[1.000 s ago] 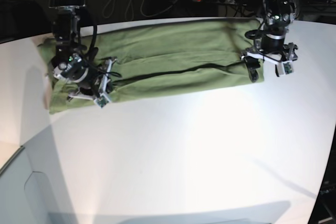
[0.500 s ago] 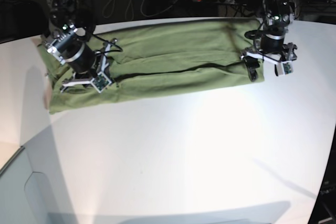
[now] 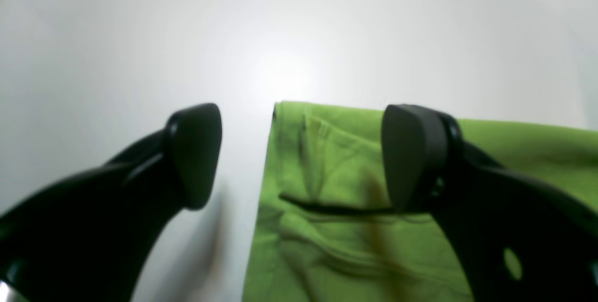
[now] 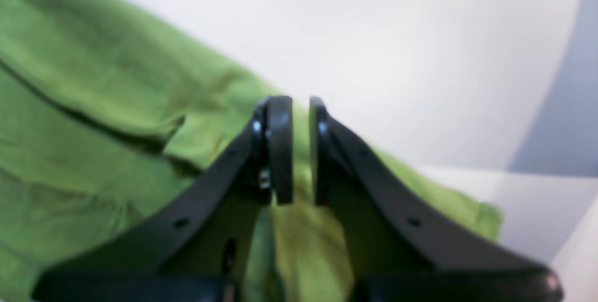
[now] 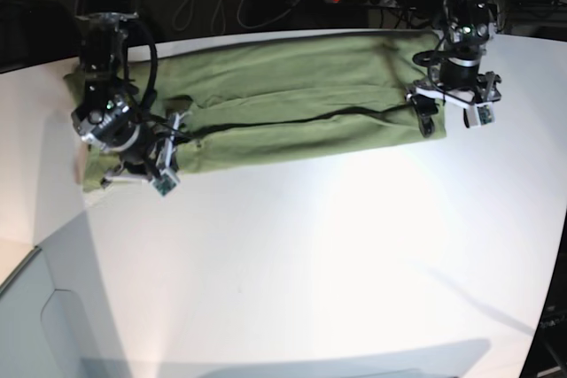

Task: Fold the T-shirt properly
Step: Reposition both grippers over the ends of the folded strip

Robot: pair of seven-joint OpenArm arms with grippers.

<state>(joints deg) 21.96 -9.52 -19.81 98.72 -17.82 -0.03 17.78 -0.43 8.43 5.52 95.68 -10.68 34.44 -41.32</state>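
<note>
At the left of the base view, the right hand [image 5: 133, 161] was seen low over the left end of the T-shirt [image 5: 292, 112]. In its wrist view the fingers [image 4: 280, 147] were nearly closed, a narrow gap left between them; whether fabric was pinched there could not be told. The T-shirt was laid as a long folded band across the upper part of the white worktop [image 5: 337, 254]. At the upper right, the left hand [image 5: 452, 108] was held wide open, straddling the garment's right edge, nothing gripped.
</note>
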